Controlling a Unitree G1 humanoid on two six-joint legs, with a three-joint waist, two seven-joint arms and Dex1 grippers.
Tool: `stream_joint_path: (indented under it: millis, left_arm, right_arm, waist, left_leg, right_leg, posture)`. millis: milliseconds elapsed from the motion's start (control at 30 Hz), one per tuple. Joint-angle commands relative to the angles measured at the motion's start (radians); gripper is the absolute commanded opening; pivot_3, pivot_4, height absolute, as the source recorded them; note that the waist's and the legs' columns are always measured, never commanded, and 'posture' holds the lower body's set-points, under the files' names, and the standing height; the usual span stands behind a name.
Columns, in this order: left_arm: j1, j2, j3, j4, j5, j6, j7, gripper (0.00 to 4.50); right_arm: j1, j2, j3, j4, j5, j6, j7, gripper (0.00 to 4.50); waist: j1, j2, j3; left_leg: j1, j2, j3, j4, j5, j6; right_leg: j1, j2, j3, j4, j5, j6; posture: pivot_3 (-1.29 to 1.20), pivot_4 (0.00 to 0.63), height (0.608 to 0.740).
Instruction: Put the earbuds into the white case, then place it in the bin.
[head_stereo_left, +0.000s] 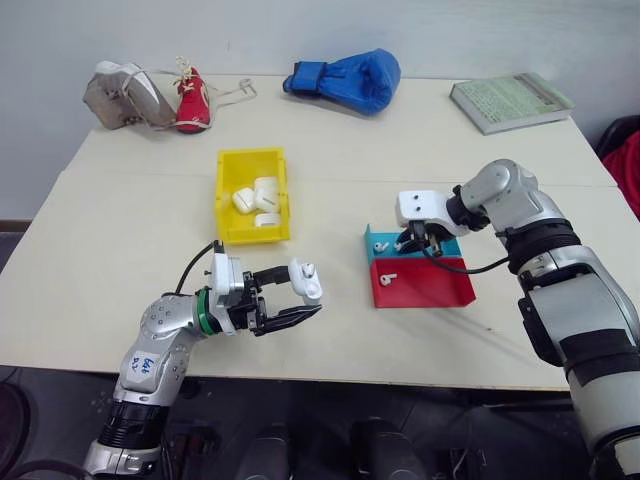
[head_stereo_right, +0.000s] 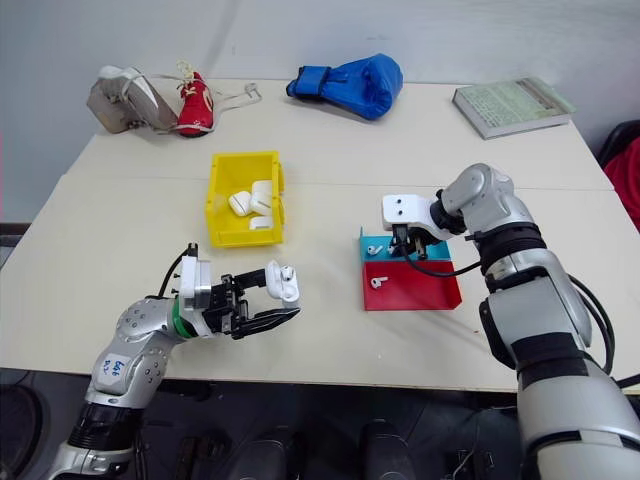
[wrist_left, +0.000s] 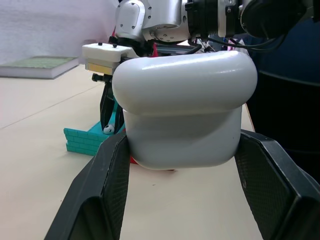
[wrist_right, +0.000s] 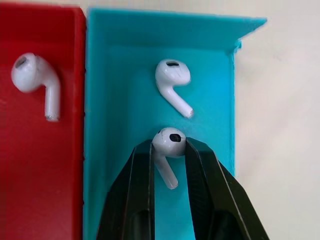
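Right gripper (wrist_right: 169, 150) pinches an earbud (wrist_right: 168, 145) over the blue tray (wrist_right: 115, 90); left gripper (head_stereo_left: 296, 297) clamps the case (head_stereo_left: 307, 280).
A second earbud (wrist_right: 172, 82) lies in the blue tray just beyond the pinched one, a third (wrist_right: 35, 80) in the red tray (wrist_right: 35, 165) alongside. The held case, lid open, hangs near the bin (head_stereo_left: 230, 170), between it and the trays; the bin holds more cases (head_stereo_left: 258, 200).

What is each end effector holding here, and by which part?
Left end effector: glossy white case, by its lower body. Right end effector: tiny white earbud, by its head.
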Motion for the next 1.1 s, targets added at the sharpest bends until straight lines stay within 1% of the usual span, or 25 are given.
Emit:
stream_joint_path:
  millis: [33, 100, 133, 200, 267, 333, 400, 467, 567, 633, 833, 1100]
  left_arm:
    - [-0.032, -0.012, 0.000, -0.014, -0.006, -0.006, 0.007, 2.73]
    - [-0.062, -0.026, -0.006, 0.005, -0.003, -0.007, 0.013, 2.73]
    - [-0.073, -0.031, -0.008, 0.013, -0.002, -0.007, 0.014, 2.73]
    - [-0.094, -0.043, -0.011, 0.031, -0.001, -0.008, 0.012, 2.73]
    - [-0.114, -0.053, -0.014, 0.048, -0.003, -0.014, 0.004, 2.73]
    - [-0.127, -0.061, -0.014, 0.060, -0.004, -0.017, -0.002, 2.73]
    - [-0.144, -0.070, -0.020, 0.072, -0.006, -0.016, -0.016, 2.73]
    - [-0.164, -0.083, -0.030, 0.082, -0.011, -0.014, -0.030, 2.73]
    - [-0.188, -0.096, -0.036, 0.094, -0.016, -0.011, -0.049, 2.73]
    - [-0.204, -0.106, -0.036, 0.104, -0.020, -0.012, -0.060, 2.73]
    - [-0.233, -0.125, -0.033, 0.118, -0.018, -0.016, -0.082, 2.73]
    - [-0.231, -0.134, -0.021, 0.105, -0.028, -0.016, -0.087, 2.73]
  right_arm:
    - [0.015, -0.072, -0.138, -0.187, 0.173, 0.125, 0.118, 0.45]
    - [0.116, -0.124, -0.214, -0.422, 0.374, 0.338, 0.158, 0.45]
    - [0.161, -0.133, -0.256, -0.526, 0.450, 0.428, 0.165, 0.45]
    - [0.262, -0.124, -0.358, -0.760, 0.615, 0.634, 0.091, 0.45]
    - [0.361, -0.097, -0.446, -0.979, 0.776, 0.831, -0.028, 0.45]
    - [0.426, -0.060, -0.510, -1.118, 0.898, 0.944, -0.124, 0.45]
    - [0.491, 0.016, -0.573, -1.247, 1.030, 1.025, -0.253, 0.45]
    - [0.575, 0.076, -0.567, -1.380, 1.123, 1.068, -0.328, 0.45]
    - [0.626, 0.148, -0.556, -1.462, 1.205, 1.086, -0.436, 0.45]
    - [0.644, 0.173, -0.535, -1.483, 1.222, 1.078, -0.476, 0.45]
    - [0.690, 0.168, -0.453, -1.493, 1.196, 1.021, -0.483, 0.45]
    - [0.711, 0.138, -0.405, -1.460, 1.167, 0.962, -0.467, 0.45]
  waist:
    - [0.002, 0.001, 0.000]
    - [0.007, 0.001, 0.000]
    - [0.011, 0.001, 0.000]
    - [0.021, 0.001, 0.000]
    - [0.021, 0.001, 0.000]
    - [0.022, 0.001, 0.000]
    - [0.023, 0.001, 0.000]
    - [0.026, 0.001, 0.000]
    - [0.026, 0.001, 0.000]
    - [0.026, 0.001, 0.000]
    - [0.024, 0.001, 0.000]
    - [0.024, 0.001, 0.000]
  left_leg:
    - [-0.001, 0.000, 0.000, 0.000, 0.000, 0.000]
    - [-0.002, 0.000, -0.001, 0.000, 0.000, 0.000]
    - [-0.002, 0.000, -0.002, 0.000, 0.000, 0.000]
    - [-0.003, 0.000, -0.002, 0.000, 0.000, 0.000]
    - [-0.006, 0.000, -0.002, 0.001, 0.000, 0.000]
    - [-0.007, 0.000, -0.002, 0.002, 0.000, 0.000]
    - [-0.007, 0.000, -0.001, 0.002, 0.000, 0.000]
    - [-0.007, 0.001, -0.002, 0.002, 0.001, -0.001]
    - [-0.008, -0.001, -0.002, 0.003, 0.001, 0.000]
    - [-0.008, -0.001, -0.002, 0.003, 0.001, 0.000]
    - [-0.007, -0.001, -0.002, 0.002, 0.001, 0.000]
    - [-0.007, -0.001, -0.002, 0.002, 0.001, 0.000]
  right_leg:
    - [-0.001, 0.000, 0.000, 0.000, 0.000, 0.000]
    - [-0.001, 0.000, -0.001, 0.000, 0.000, 0.000]
    - [-0.001, 0.000, -0.001, 0.000, 0.000, 0.000]
    - [-0.002, 0.000, -0.002, 0.000, 0.000, 0.000]
    - [-0.004, 0.000, -0.002, 0.000, 0.000, 0.000]
    - [-0.005, 0.000, -0.002, 0.000, 0.000, 0.000]
    - [-0.005, 0.001, -0.002, 0.001, 0.000, 0.000]
    - [-0.005, 0.001, -0.002, 0.001, 0.000, 0.000]
    - [-0.005, 0.000, -0.002, 0.001, 0.000, 0.000]
    - [-0.005, 0.000, -0.002, 0.001, 0.000, 0.000]
    - [-0.005, 0.001, -0.002, 0.001, 0.000, 0.000]
    - [-0.005, 0.001, -0.002, 0.001, 0.000, 0.000]
  posture:
    - [0.00, 0.150, 0.740]
    - [0.00, 0.150, 0.740]
    - [0.00, 0.150, 0.740]
    - [0.00, 0.150, 0.740]
    - [0.00, 0.150, 0.740]
    - [0.00, 0.150, 0.740]
    - [0.00, 0.150, 0.740]
    - [0.00, 0.150, 0.740]
    - [0.00, 0.150, 0.740]
    - [0.00, 0.150, 0.740]
    - [0.00, 0.150, 0.740]
    - [0.00, 0.150, 0.740]
